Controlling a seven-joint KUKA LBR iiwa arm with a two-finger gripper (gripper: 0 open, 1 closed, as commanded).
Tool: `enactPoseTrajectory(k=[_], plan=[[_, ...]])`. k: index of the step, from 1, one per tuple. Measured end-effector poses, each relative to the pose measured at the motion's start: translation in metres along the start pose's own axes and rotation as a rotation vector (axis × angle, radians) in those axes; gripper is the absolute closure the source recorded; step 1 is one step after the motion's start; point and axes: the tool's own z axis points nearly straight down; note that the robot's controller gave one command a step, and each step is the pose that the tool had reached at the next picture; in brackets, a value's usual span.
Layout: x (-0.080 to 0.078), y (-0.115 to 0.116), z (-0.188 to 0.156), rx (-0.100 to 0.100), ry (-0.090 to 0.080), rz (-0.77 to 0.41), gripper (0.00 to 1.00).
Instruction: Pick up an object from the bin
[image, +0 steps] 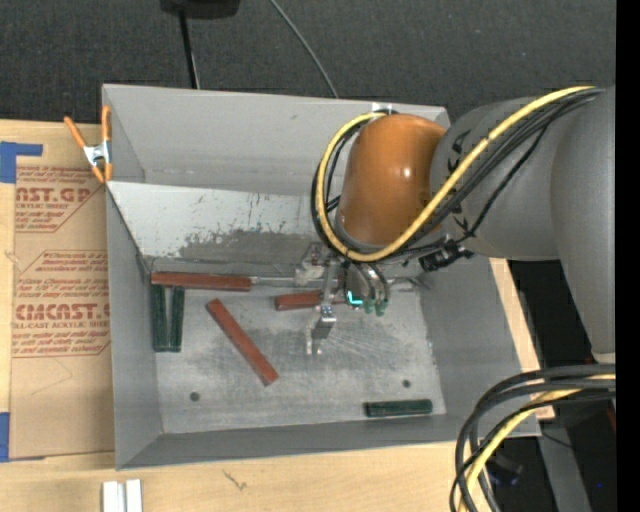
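My grey arm (560, 180) is the biggest thing here, coming in from the view's right over the grey metal bin (250, 130) and covering the bin's upper right corner. At my wrist sits a rounded orange cover (390, 180), with yellow and black cables (325, 185) looped around it, and this bulk hides part of the bin's back wall and the floor beneath it. On the bin floor I count six loose things, three red-brown bars and three dark green ones, all lying flat. The long red-brown bar (200, 282) lies crosswise along the back of the floor toward the view's left. The slanted red-brown bar (242, 343) lies left of the middle, running down toward the front. The two upright dark green bars lie side by side at the left side, their top ends just below the long bar's left end. The flat dark green bar (398, 408) lies at the front right, well away from the rest. The short red-brown bar (297, 301) lies near the middle of the floor. My pincer (322, 325) hangs low just beside this short bar's right end. I cannot tell whether it touches the bar, nor whether it is apart or together.
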Motion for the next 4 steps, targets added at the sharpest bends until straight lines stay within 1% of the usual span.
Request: enactPoseTrajectory(k=[1, 2, 3, 4], plan=[[-0.002, 0.000, -0.004, -0.001, -0.008, 0.001, 0.00], [-0.023, -0.040, 0.077, -0.004, -0.031, 0.081, 1.00], [-0.023, -0.040, 0.077, -0.004, -0.031, 0.081, 1.00], [-0.008, -0.031, -0.056, 0.000, -0.009, -0.149, 1.00]])
